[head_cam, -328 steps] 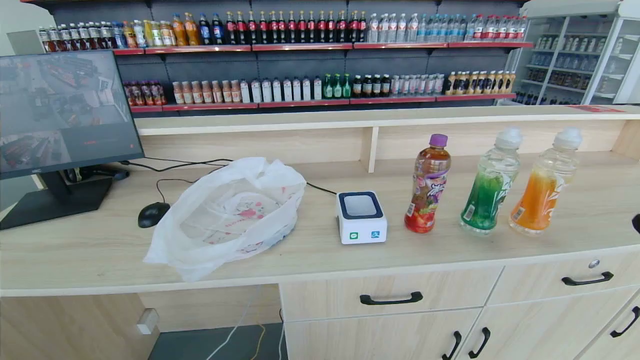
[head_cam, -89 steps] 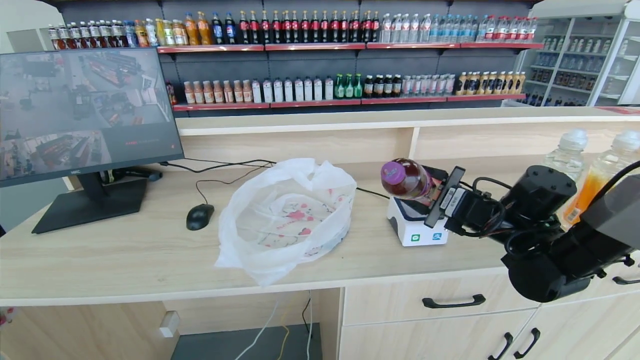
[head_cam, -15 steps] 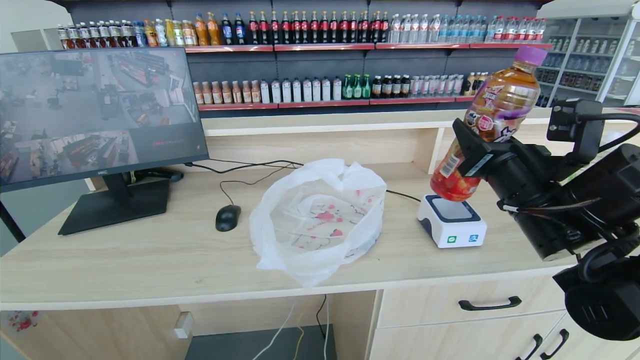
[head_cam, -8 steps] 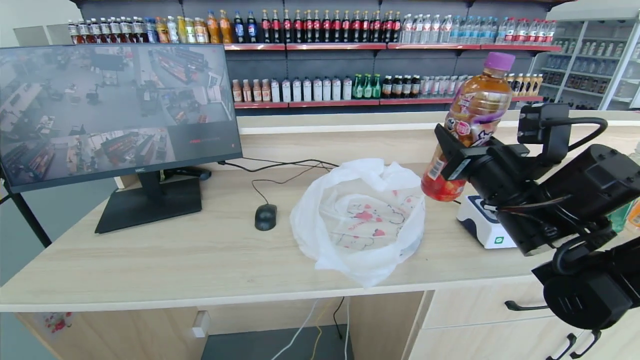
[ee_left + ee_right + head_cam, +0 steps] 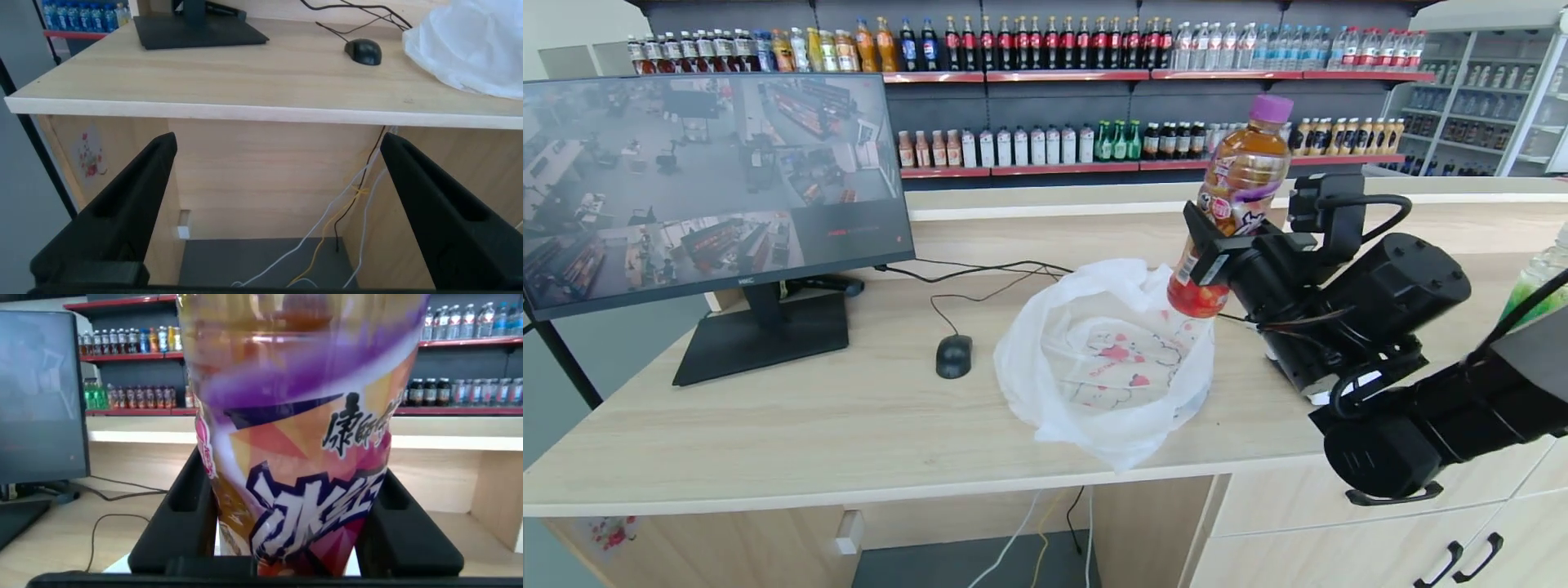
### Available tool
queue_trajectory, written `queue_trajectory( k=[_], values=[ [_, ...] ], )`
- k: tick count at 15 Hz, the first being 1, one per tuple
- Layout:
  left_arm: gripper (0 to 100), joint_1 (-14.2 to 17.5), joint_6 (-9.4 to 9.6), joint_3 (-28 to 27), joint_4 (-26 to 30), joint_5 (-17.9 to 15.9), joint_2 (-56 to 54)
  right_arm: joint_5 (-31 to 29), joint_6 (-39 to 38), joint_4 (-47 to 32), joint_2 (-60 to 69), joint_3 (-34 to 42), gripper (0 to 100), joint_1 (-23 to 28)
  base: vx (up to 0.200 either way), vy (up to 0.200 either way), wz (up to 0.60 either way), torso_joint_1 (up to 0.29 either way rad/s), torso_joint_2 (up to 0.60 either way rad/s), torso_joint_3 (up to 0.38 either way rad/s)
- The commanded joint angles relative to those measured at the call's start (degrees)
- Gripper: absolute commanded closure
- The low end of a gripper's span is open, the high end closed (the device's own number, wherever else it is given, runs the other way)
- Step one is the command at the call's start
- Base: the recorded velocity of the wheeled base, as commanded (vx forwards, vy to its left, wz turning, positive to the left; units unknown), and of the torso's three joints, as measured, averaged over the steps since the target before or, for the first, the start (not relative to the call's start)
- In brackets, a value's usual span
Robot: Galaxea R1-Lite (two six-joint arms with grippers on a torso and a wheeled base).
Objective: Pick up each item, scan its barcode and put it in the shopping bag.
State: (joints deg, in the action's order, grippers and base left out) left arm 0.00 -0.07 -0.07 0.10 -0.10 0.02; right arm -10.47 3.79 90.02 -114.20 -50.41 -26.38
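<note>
- The right gripper (image 5: 1223, 245) pinches the bottle (image 5: 1241, 175) at its label. The right wrist view shows a black finger on each side of the label (image 5: 286, 531).
- The bottle has a purple cap, amber tea and a purple-and-orange label with red fruit print near the base. It is almost upright, with the cap leaning a little to the right.
- Its base hangs at the right rim of the bag (image 5: 1045, 384); I cannot tell whether they touch.
- The right arm comes in from the lower right over the counter (image 5: 792, 425), fingers pointing left.
- The left gripper (image 5: 278, 220) is spread wide with nothing between its fingers. It is low, in front of the counter's edge.
- The bag is white with pink print and stands open-mouthed on the counter. A mouse (image 5: 953, 356) lies to its left, and a monitor (image 5: 703, 180) stands farther left.
</note>
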Motion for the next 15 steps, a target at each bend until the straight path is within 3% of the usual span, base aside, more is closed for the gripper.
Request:
queue_trajectory(
  k=[1, 8, 15],
  values=[
    [0, 0.0, -0.01, 0.1, 0.0, 0.0, 0.0, 0.2, 0.0, 0.0, -5.4, -3.1, 100, -1.5, 0.000, 0.000, 0.00, 0.000, 0.00, 0.000],
    [0, 0.0, -0.01, 0.0, 0.0, 0.0, 0.0, 0.4, 0.0, 0.0, -15.7, -14.2, 100, -5.5, 0.000, 0.000, 0.00, 0.000, 0.00, 0.000],
    [0, 0.0, -0.01, 0.0, 0.0, 0.0, 0.0, 1.3, 0.0, 0.0, -21.2, -17.8, 100, -5.3, 0.000, 0.000, 0.00, 0.000, 0.00, 0.000]
  ],
)
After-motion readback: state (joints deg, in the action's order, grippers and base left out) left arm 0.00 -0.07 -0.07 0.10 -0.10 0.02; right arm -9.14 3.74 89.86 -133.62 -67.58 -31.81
